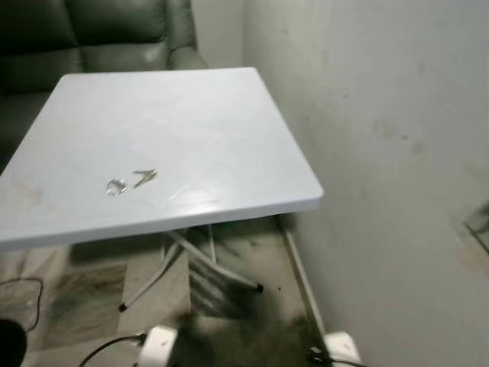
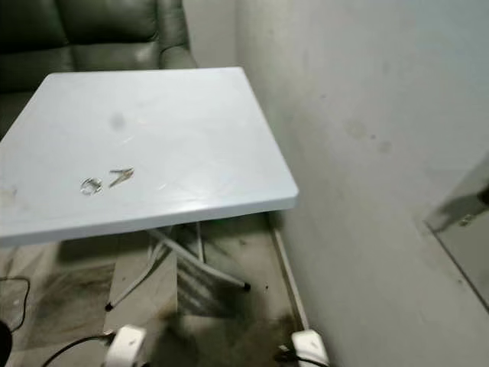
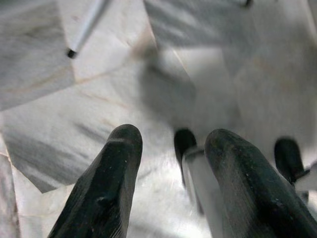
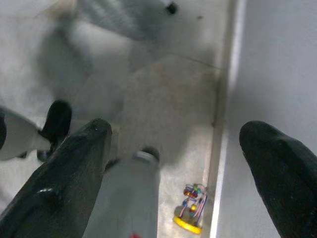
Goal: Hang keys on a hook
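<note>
A small bunch of keys beside a round, shiny object lies flat on the white folding table, near its front edge; the same keys show in the right eye view. My left gripper hangs low over the marble floor, open with nothing between its black fingers. My right gripper also hangs down by the wall's foot, wide open and empty.
A plain wall rises right of the table. A dark green sofa stands behind it. The table's white legs and a black cable are on the floor. A small colourful object lies by the skirting.
</note>
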{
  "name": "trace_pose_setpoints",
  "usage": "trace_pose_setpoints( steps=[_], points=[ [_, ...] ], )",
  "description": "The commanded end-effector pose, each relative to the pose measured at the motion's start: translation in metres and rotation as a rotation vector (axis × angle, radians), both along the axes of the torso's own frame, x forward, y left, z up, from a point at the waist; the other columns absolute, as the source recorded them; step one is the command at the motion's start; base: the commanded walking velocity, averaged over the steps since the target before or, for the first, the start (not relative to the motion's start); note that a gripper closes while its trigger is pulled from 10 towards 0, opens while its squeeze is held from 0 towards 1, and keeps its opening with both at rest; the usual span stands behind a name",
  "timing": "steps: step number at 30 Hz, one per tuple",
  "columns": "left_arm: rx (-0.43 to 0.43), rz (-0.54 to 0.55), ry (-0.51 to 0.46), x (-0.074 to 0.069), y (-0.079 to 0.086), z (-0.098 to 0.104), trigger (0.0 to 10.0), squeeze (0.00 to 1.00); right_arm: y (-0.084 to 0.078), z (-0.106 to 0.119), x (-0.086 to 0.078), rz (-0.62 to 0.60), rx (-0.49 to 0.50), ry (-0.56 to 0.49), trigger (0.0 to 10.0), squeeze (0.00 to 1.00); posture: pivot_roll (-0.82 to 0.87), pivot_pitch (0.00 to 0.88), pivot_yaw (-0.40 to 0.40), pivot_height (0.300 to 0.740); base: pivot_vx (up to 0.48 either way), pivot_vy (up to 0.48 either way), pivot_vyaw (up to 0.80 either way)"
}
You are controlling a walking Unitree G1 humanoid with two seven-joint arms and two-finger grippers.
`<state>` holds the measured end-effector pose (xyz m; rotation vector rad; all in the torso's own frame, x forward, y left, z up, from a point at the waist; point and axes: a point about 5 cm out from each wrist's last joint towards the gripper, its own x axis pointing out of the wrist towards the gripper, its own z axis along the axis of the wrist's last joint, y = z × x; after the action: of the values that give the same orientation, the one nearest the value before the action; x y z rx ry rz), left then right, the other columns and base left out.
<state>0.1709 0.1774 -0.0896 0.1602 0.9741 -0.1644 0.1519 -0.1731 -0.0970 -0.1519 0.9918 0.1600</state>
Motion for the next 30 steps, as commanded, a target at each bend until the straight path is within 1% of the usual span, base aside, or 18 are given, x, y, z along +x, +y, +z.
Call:
trace_pose_setpoints(
  steps=[1, 5, 8, 10, 20, 30],
  points=[
    [-0.009, -0.006, 0.016, -0.0051, -0.0058, -0.0028, 10.0, 0.00, -0.0100, -0.0021, -0.0071, -0.010, -0.023, 0.029, 10.0, 0.00, -0.08, 0.000, -0.019, 0.740, 0.000, 0.000, 0.80],
    [-0.009, -0.005, 0.017, -0.0056, -0.0058, -0.0030, 10.0, 0.00, -0.0103, -0.0018, -0.0067, -0.009, -0.022, 0.028, 10.0, 0.00, -0.08, 0.000, -0.019, 0.740, 0.000, 0.000, 0.80],
    [-0.010, -0.003, 0.017, -0.0057, -0.0056, -0.0031, 10.0, 0.00, -0.0096, -0.0012, -0.0052, -0.030, -0.002, 0.019, 10.0, 0.00, -0.08, 0.000, -0.021, 0.740, 0.000, 0.000, 0.80],
    [-0.010, -0.001, 0.018, -0.0055, -0.0054, -0.0030, 10.0, 0.00, -0.0090, -0.0011, -0.0051, -0.061, 0.024, 0.017, 10.0, 0.00, -0.08, 0.000, -0.022, 0.740, 0.000, 0.000, 0.00],
    [-0.013, 0.012, 0.017, -0.0050, -0.0048, -0.0028, 10.0, 0.00, -0.0096, -0.0012, -0.0054, -0.058, 0.016, 0.018, 10.0, 0.00, -0.08, 0.000, -0.023, 0.740, 0.000, 0.000, 0.00],
    [-0.015, 0.012, 0.017, -0.0050, -0.0045, -0.0027, 10.0, 0.00, -0.0101, -0.0013, -0.0059, -0.063, 0.017, 0.017, 10.0, 0.00, -0.08, 0.000, -0.023, 0.740, 0.000, 0.325, 0.00]
  ],
)
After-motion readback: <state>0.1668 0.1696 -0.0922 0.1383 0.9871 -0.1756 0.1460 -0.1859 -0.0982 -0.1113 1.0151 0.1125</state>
